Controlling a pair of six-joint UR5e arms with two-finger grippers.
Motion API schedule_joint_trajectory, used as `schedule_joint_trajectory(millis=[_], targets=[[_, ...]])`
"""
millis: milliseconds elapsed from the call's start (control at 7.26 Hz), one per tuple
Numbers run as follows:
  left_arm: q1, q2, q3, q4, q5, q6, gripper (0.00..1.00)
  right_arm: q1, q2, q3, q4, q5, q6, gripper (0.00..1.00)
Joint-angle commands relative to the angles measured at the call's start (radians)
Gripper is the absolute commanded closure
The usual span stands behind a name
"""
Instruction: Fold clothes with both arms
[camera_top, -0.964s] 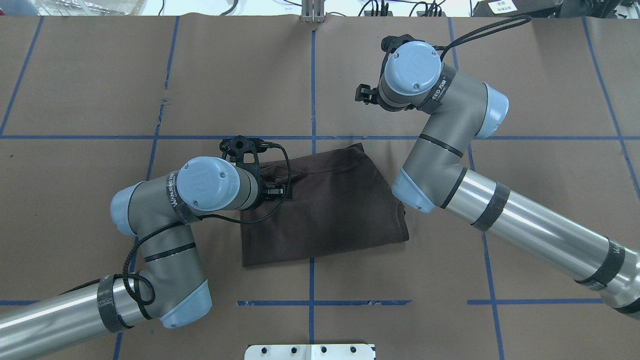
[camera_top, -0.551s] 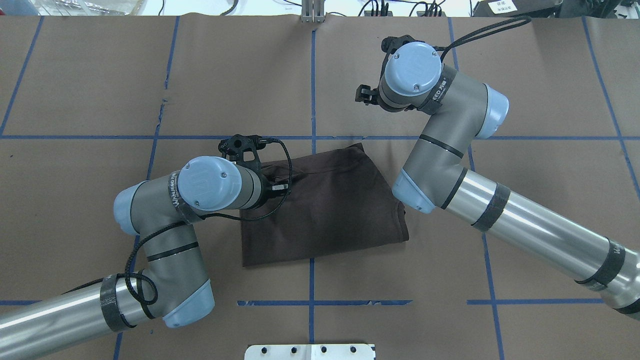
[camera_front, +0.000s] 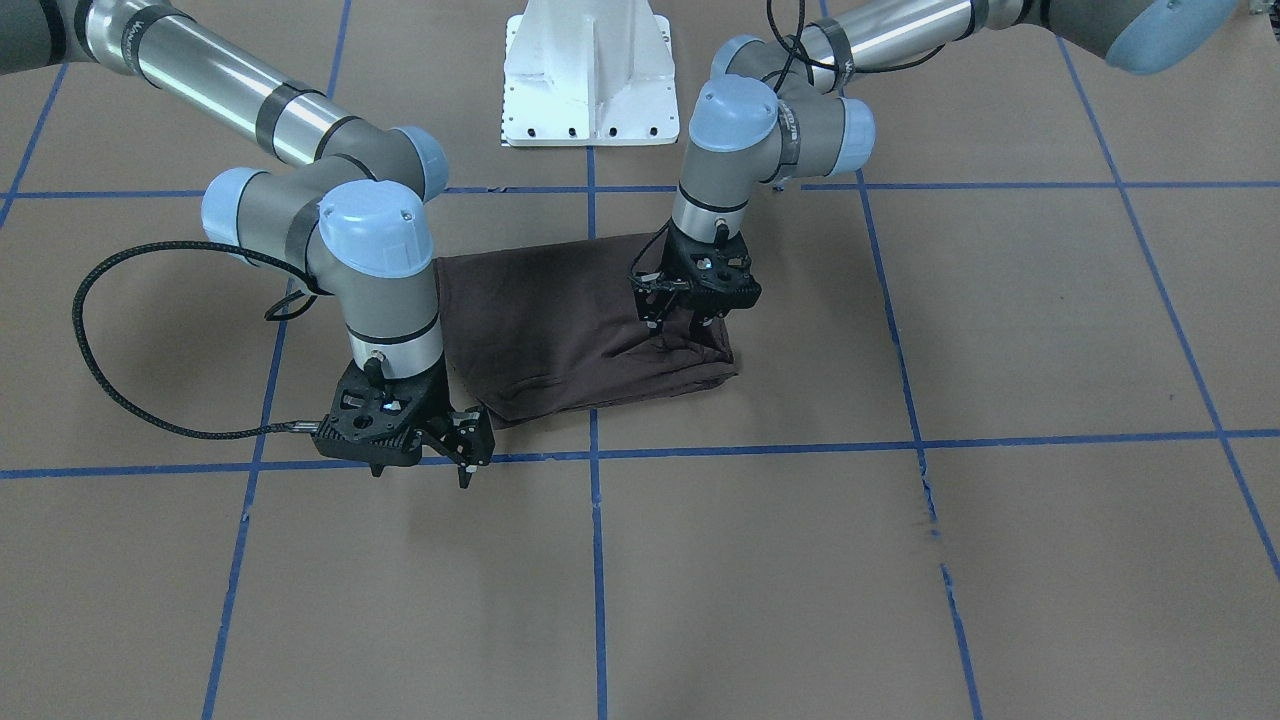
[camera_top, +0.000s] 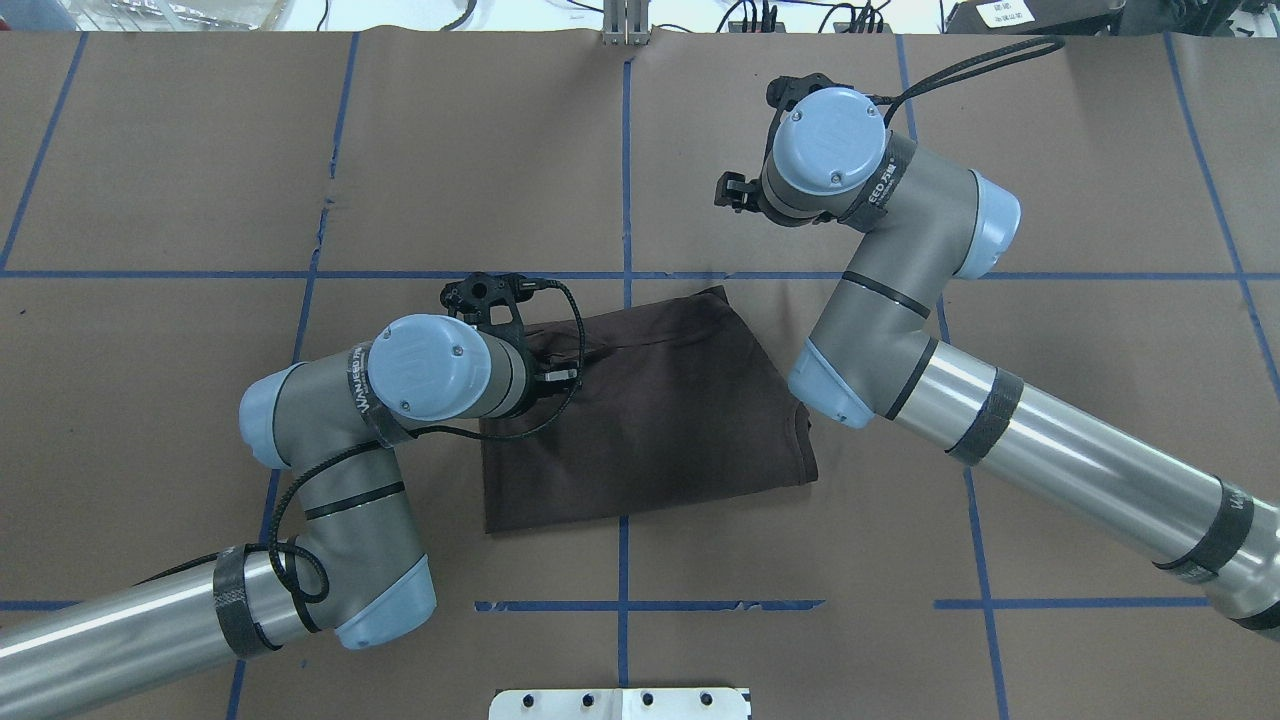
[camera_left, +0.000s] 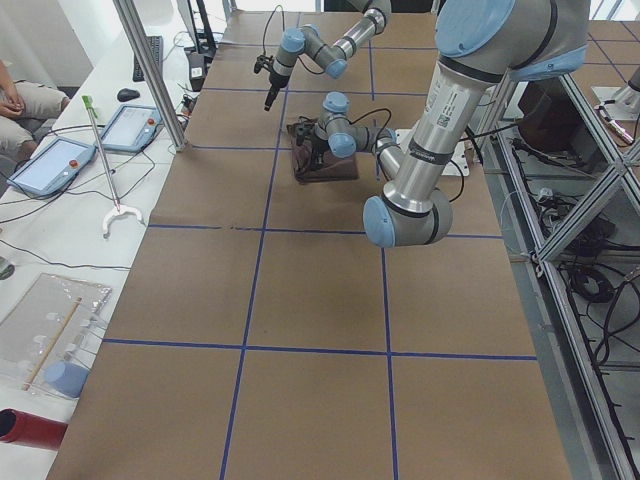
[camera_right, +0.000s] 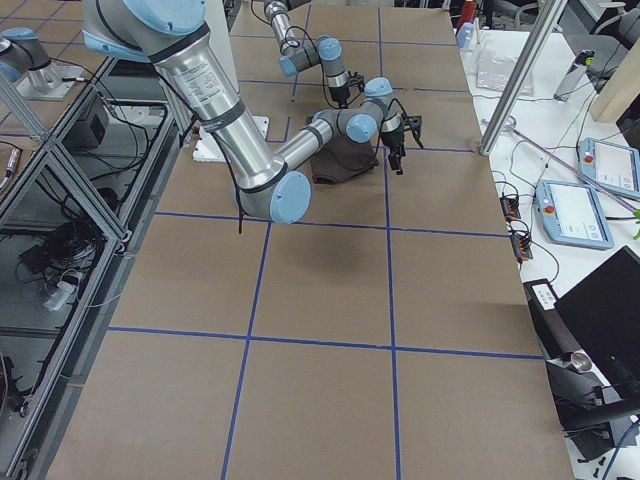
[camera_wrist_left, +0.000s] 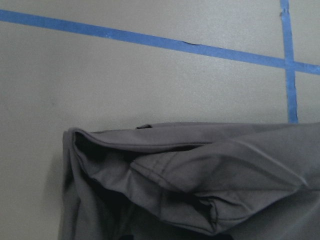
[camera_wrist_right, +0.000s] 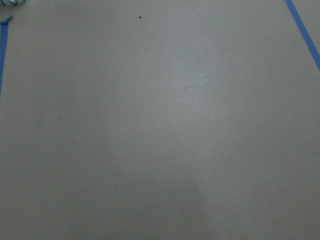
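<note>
The dark brown T-shirt (camera_front: 560, 320) lies folded into a rough rectangle (camera_top: 650, 410) in the middle of the table. My left gripper (camera_front: 676, 322) stands open over the shirt's far corner on my left side (camera_top: 555, 378), its fingertips at the bunched cloth there, holding nothing. The left wrist view shows that layered folded edge (camera_wrist_left: 200, 175) and no fingers. My right gripper (camera_front: 470, 460) hangs open over bare table beyond the shirt's far edge (camera_top: 730, 190), apart from the cloth. Only brown table and blue tape show in the right wrist view.
Blue tape lines (camera_top: 624, 200) divide the brown table into squares. The white pedestal base (camera_front: 590, 80) sits at the robot's side. A metal post (camera_top: 625, 25) stands at the far edge. Side benches hold tablets (camera_left: 50, 165) and a seated person (camera_left: 20, 100).
The left arm's wrist and elbow have shifted slightly to the right over the shirt's corner. The right arm has barely moved. The shirt lies as before.
</note>
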Motion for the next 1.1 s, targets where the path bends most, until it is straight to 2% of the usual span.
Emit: schedule_joint_trajectory(millis=[0, 276, 689, 827, 964], targets=[[-0.061, -0.009, 0.049, -0.008, 0.000, 0.019, 0.82, 0.000, 0.001, 0.000, 0.001, 0.000, 0.001, 0.00], [-0.109, -0.026, 0.158, -0.080, 0.000, 0.057, 0.82, -0.002, -0.003, 0.000, 0.001, 0.000, 0.001, 0.00], [-0.200, -0.031, 0.171, -0.096, -0.009, 0.152, 0.82, 0.000, -0.001, 0.003, 0.003, 0.000, 0.001, 0.00], [-0.204, -0.037, 0.169, -0.096, -0.012, 0.157, 0.52, 0.000, -0.004, 0.006, 0.003, 0.001, 0.001, 0.00], [-0.213, -0.044, 0.165, -0.094, -0.023, 0.224, 0.15, 0.000, -0.004, 0.013, 0.001, 0.008, 0.000, 0.00]])
